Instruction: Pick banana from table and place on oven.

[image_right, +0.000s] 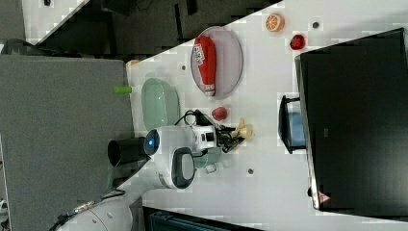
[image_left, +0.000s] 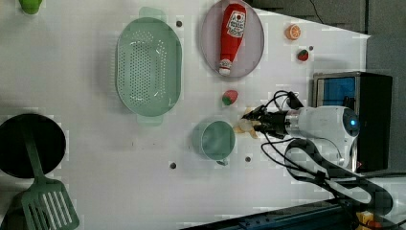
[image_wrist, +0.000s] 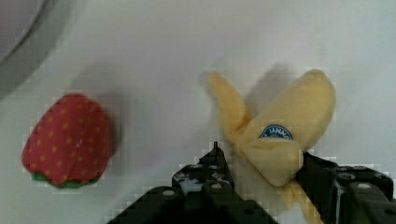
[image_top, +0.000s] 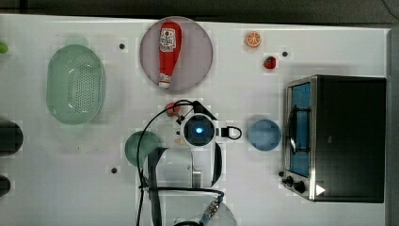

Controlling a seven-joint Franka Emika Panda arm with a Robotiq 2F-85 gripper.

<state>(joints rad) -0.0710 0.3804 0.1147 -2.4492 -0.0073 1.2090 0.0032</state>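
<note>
The pale yellow banana (image_wrist: pixel 285 126), partly peeled with a blue sticker, lies on the white table (image_top: pixel 70 165). My gripper (image_wrist: pixel 261 156) is low over it, its two black fingers closing on the banana's sides. In the left view the banana (image_left: pixel 245 125) sits at the gripper's (image_left: pixel 252 122) tip, just right of a green cup (image_left: pixel 215 140). The right view shows the banana (image_right: pixel 244 130) beyond the gripper (image_right: pixel 236 135). The oven (image_top: pixel 348 139), black-topped with a blue glass door, stands at the top view's right.
A red strawberry (image_wrist: pixel 67 140) lies close beside the banana. A blue cup (image_top: pixel 264 134) sits between my arm and the oven. A ketchup bottle (image_top: pixel 169 49) rests on a grey plate. A green colander (image_top: pixel 75 84), an orange slice (image_top: pixel 253 39) and another strawberry (image_top: pixel 269 62) lie further off.
</note>
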